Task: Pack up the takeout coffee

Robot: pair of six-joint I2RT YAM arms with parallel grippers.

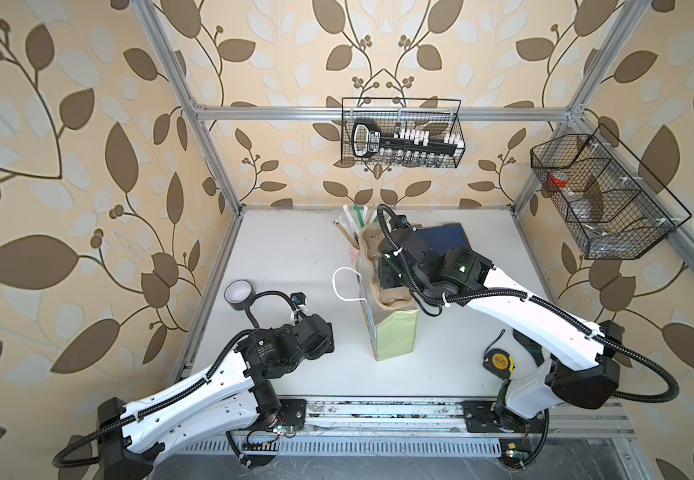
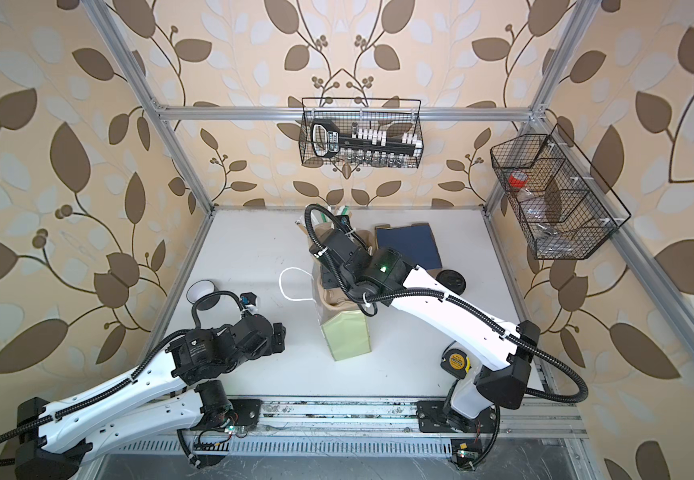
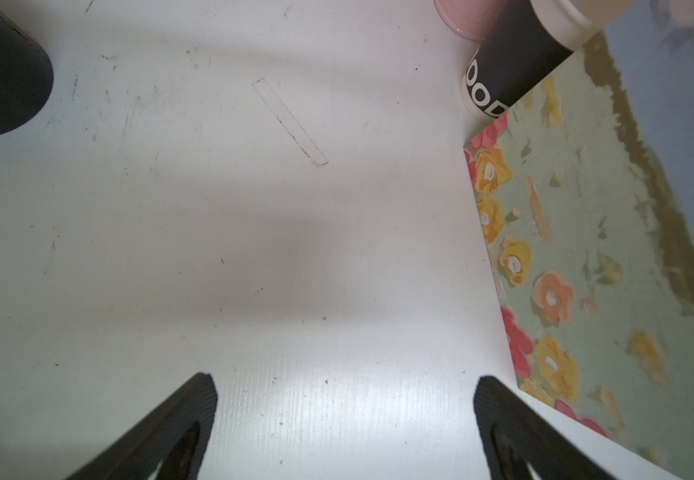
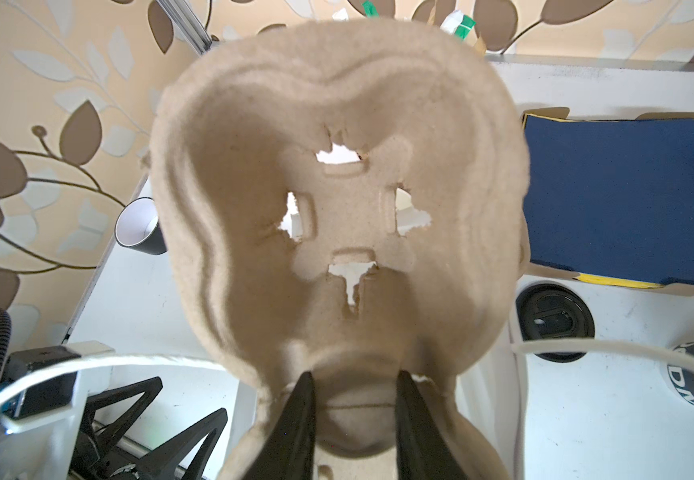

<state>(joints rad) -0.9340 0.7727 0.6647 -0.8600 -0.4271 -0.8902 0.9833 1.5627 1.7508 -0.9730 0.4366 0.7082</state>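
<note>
One takeout coffee, a black paper cup [image 1: 239, 295] with a white inside, stands upright at the table's left; it also shows in the left wrist view [image 3: 0, 83] and the right wrist view [image 4: 141, 226]. A second, lettered takeout coffee [image 3: 511, 66] stands by the far corner of the green flowered paper bag [image 1: 393, 332]. My right gripper [image 4: 355, 374] is shut on the middle ridge of a tan pulp cup carrier [image 4: 337, 124], held tilted over the bag's open mouth. My left gripper [image 3: 345, 378] hangs open and empty over bare table, left of the bag.
A pink cup of straws [image 1: 354, 251] stands behind the bag. A blue box [image 2: 409, 245] and a flat black lid [image 2: 452, 279] lie at the back right. A yellow tape measure [image 1: 499, 359] is near the right arm's base. Wire baskets [image 1: 403, 133] hang on the walls.
</note>
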